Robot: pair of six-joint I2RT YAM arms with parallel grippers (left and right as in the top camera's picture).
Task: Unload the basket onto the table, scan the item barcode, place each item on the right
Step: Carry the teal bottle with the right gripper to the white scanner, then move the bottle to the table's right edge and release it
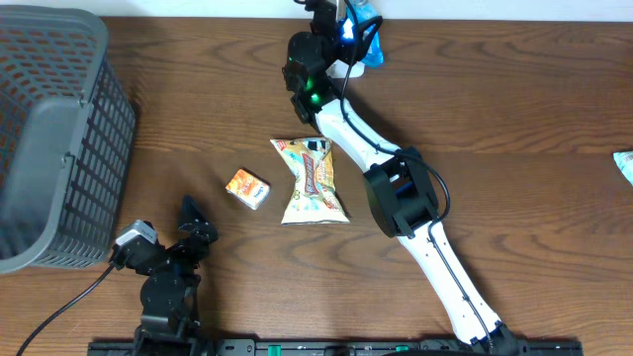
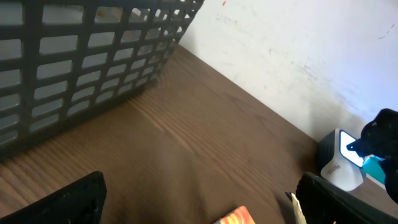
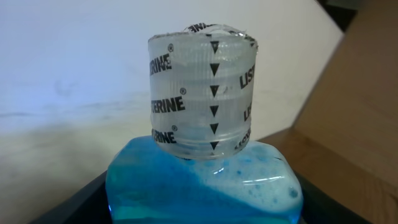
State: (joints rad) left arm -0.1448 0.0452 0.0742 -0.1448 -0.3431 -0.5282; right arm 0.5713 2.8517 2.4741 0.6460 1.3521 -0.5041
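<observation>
Blue mouthwash bottle (image 1: 370,44) gripped at far table (image 1: 514,148) edge

Overhead: the right end effector (image 1: 348,30) clamps the bottle. Left wrist: the left end effector (image 2: 199,208) gapes wide, holding nothing, basket (image 2: 87,56) just beyond. Right wrist: dark fingers (image 3: 74,208) flank the bottle's blue body

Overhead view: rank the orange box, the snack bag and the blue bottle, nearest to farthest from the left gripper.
From the left gripper, open at front left:
1. orange box, just right of it and a little farther back.
2. snack bag, centre, right of the box.
3. bottle, at the far edge, right of centre.
</observation>
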